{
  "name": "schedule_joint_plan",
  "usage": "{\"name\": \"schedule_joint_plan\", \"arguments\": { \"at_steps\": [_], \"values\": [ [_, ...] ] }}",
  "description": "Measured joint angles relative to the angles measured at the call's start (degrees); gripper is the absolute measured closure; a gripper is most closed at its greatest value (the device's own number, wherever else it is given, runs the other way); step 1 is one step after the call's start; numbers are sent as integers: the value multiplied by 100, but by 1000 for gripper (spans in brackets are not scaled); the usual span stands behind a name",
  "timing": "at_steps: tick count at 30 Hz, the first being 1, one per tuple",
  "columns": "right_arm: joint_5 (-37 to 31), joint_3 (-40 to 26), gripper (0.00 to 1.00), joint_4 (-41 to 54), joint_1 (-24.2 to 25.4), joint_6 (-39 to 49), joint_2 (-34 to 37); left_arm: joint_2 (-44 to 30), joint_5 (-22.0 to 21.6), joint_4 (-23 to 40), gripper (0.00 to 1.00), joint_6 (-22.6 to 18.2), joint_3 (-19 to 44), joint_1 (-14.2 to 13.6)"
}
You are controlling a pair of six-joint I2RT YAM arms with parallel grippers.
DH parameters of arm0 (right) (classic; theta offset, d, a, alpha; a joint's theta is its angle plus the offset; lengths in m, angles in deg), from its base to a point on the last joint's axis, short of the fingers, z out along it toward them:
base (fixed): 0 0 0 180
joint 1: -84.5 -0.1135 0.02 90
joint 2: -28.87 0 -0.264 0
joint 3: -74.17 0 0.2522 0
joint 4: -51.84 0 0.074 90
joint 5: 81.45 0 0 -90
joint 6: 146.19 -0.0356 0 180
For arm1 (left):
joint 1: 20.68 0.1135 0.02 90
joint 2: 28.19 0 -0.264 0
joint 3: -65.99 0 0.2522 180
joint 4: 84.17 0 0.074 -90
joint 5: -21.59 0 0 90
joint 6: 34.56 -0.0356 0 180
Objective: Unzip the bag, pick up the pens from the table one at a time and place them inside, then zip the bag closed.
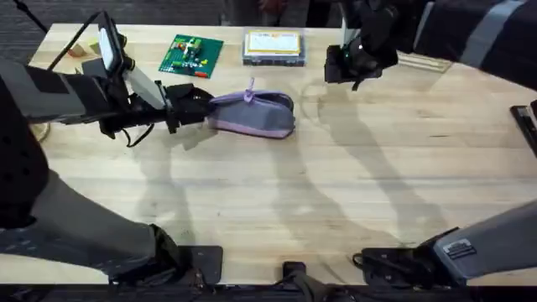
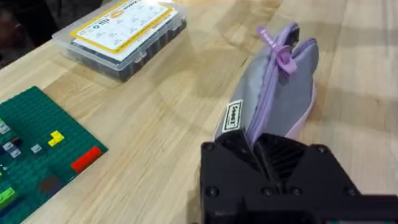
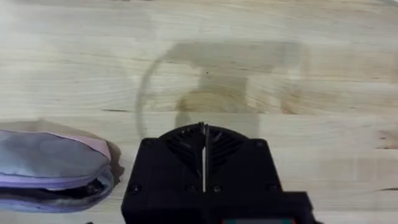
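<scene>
The soft lavender-purple pencil pouch with grey side panel (image 1: 252,116) lies on the light wooden plank table (image 1: 336,184) at about eleven o'clock from centre, long axis running nine to three. The left gripper (image 1: 195,107) pinches its nine-o'clock end, black fingers pressed onto the fabric by the zipper. The right gripper (image 1: 357,65) hovers at one o'clock, fingers pressed together, holding nothing.

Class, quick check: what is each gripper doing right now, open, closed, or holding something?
Left gripper: closed on the end of the bag.
Right gripper: closed, holding nothing, above the table.
</scene>
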Motion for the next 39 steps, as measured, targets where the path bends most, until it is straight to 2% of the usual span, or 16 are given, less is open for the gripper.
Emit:
{"name": "schedule_joint_plan", "arguments": {
  "at_steps": [8, 14, 15, 20, 21, 27, 29, 39],
  "values": [
    [-44, 1, 970, -1, -2, 22, -11, 0, -7, 1, 958, 0, 0, 0],
    [-45, 1, 948, -77, -378, 17, -440, 2, -8, -2, 958, 0, 0, 0],
    [-45, 1, 834, -89, -468, 27, -556, 0, -9, -1, 958, 0, 0, 0],
    [-43, 1, 117, -97, -976, 40, -1059, 0, -9, -2, 958, 0, 0, 0],
    [-45, 1, 31, -95, -1075, 60, -1117, 0, -9, -1, 958, 0, 0, 0],
    [-43, 1, 3, -90, -1570, -89, -1174, 2, -9, -1, 958, 0, 0, 0],
    [-43, 1, 3, -204, -1838, -490, -1172, 0, -9, 0, 958, 0, 0, 0],
    [-45, 1, 3, -796, -2274, -1697, -1172, 0, -9, -2, 958, 0, 0, 0]
  ]
}}
